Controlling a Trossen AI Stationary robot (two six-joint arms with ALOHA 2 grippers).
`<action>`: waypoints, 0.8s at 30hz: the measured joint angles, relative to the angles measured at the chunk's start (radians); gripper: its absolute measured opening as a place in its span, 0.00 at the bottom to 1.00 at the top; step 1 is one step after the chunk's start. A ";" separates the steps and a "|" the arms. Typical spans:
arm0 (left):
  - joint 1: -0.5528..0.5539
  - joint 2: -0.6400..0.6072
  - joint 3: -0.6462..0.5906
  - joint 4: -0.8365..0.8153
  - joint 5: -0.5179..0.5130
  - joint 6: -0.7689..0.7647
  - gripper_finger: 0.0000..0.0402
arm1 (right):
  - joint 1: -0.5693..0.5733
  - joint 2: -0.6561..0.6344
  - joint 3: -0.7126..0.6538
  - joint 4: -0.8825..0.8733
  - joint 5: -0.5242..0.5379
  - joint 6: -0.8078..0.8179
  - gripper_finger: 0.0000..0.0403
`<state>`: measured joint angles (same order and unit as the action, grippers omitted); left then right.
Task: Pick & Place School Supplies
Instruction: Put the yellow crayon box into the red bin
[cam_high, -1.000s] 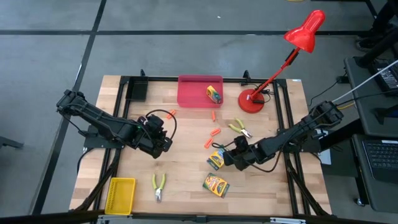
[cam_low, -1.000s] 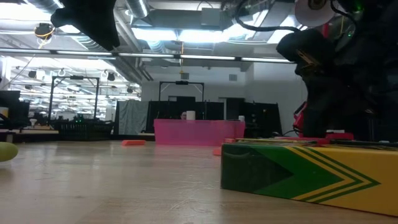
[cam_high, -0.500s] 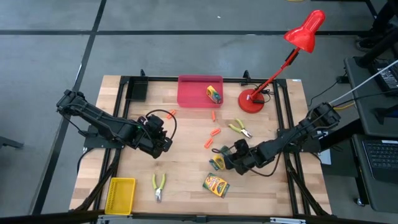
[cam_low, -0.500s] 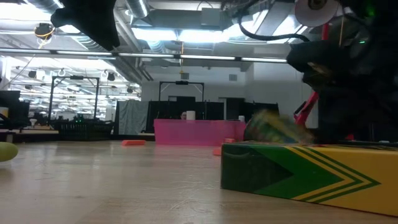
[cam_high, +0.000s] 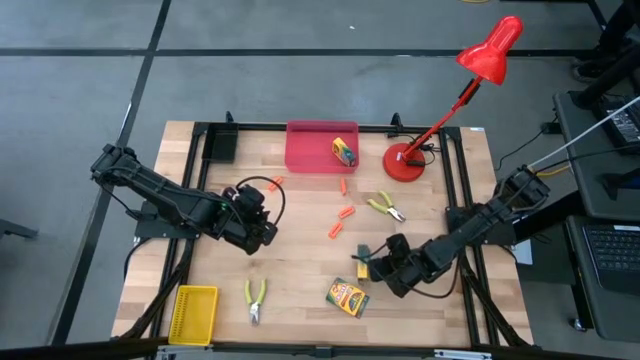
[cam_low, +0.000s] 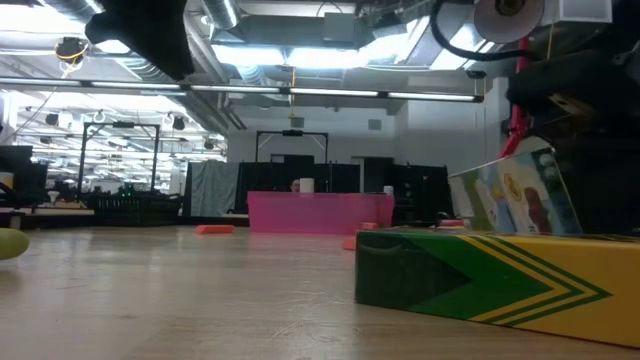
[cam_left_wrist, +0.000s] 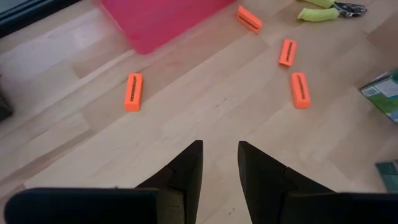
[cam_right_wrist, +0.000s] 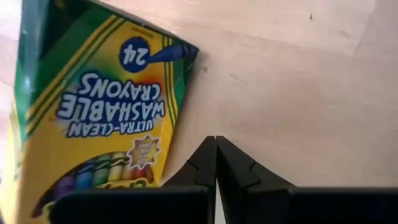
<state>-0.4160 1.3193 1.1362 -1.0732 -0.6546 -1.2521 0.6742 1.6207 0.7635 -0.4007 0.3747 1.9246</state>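
Facing the right gripper (cam_high: 380, 268): a crayon box (cam_high: 360, 262) tipped up on an edge, just beside the fingertips at about 9 o'clock in the high view.
Right gripper state: clenched on nothing; in the right wrist view the fingers (cam_right_wrist: 205, 163) meet with the printed box alongside them, not between them.
Box lean: tilted off upright in the low view, its long side roughly parallel to the right fingers.
Second crayon box (cam_high: 347, 297): flat on the table (cam_high: 300, 290), at about 8 o'clock from the right gripper.
Left gripper (cam_high: 262, 228): partly parted, holding nothing, well apart from both boxes.
Nearer arm: the right.
Judgement: the jaws must part and shift toward 9 o'clock before closing.
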 joint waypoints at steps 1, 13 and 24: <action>0.000 0.000 0.000 0.013 0.007 0.012 0.24 | 0.006 0.000 0.000 0.000 0.006 0.013 0.02; 0.087 0.005 0.001 0.289 0.131 0.142 0.26 | 0.048 -0.031 0.001 -0.017 0.105 0.101 0.02; 0.166 0.010 0.000 0.188 0.150 0.146 0.45 | 0.090 -0.279 0.001 -0.050 0.160 0.079 0.11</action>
<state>-0.2500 1.3291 1.1366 -0.8854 -0.5042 -1.1066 0.7644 1.3418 0.7647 -0.4505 0.5346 2.0037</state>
